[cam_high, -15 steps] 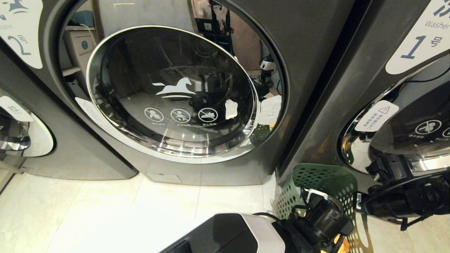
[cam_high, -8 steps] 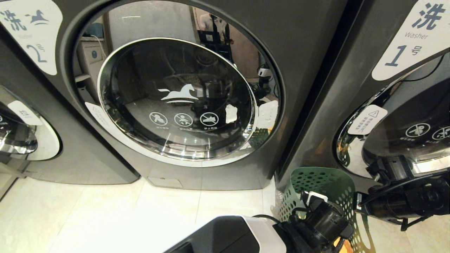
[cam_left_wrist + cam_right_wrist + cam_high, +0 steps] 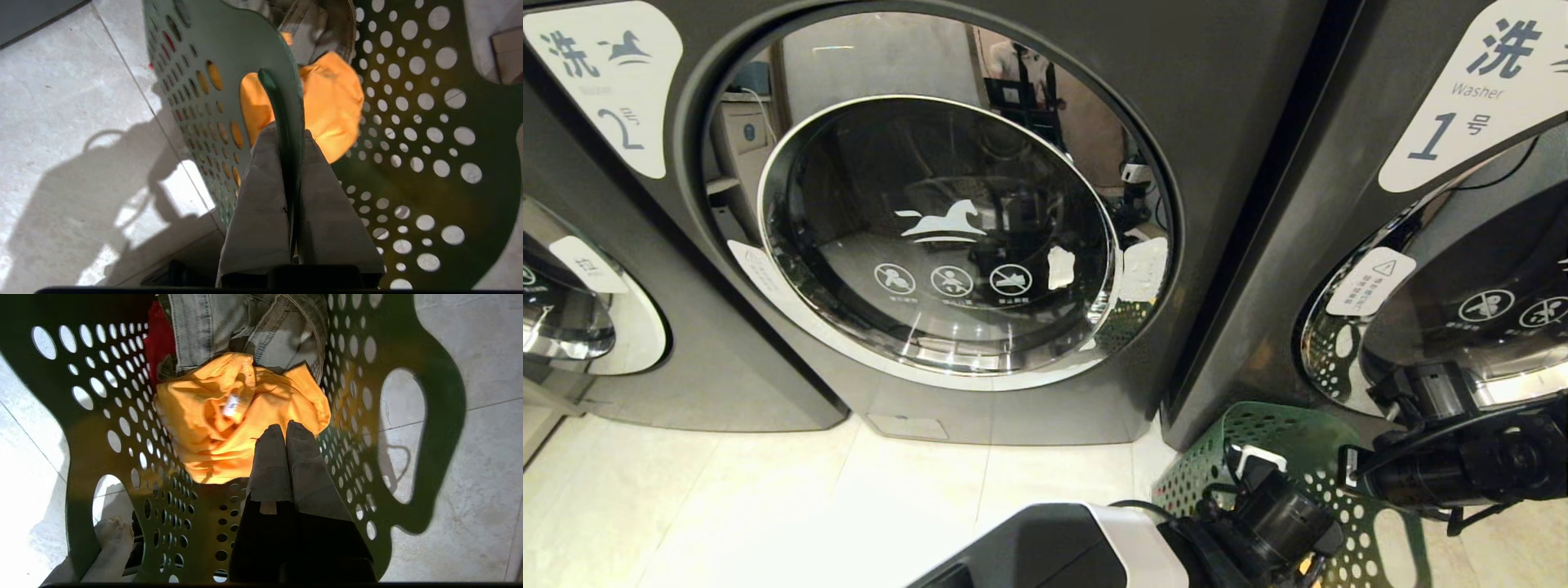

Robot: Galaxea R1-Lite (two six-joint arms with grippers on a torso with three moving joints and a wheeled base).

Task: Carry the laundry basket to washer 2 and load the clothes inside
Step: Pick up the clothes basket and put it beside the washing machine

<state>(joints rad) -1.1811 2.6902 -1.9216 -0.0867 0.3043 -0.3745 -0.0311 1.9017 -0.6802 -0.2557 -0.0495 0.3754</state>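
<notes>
Since a second ago my whole head view has slid upward over the machines, so the label with the numeral 2 now shows in full. That is my camera tilting, not the machines moving. The basket rim also sits lower and closer to me now, though my arms are not moving.

Washer 2 (image 3: 947, 237) fills the middle of my head view, its round glass door shut. The laundry basket (image 3: 1286, 437) is at the lower right, near the foot of the gap between washer 2 and washer 1 (image 3: 1462, 269).

My left end effector (image 3: 292, 196) is clamped narrow on the basket's rim, one finger on each side of the wall beside a handle cut-out. My right end effector (image 3: 286, 457) is closed with nothing between its fingers, poised inside the basket above the clothes.

Counts: three washers in view, the third (image 3: 572, 310) only partly seen at the left edge. One basket. Three garments inside it: one yellow garment (image 3: 229, 416), one denim piece (image 3: 245, 326), and one red garment (image 3: 157, 343), though little of the red shows.
</notes>
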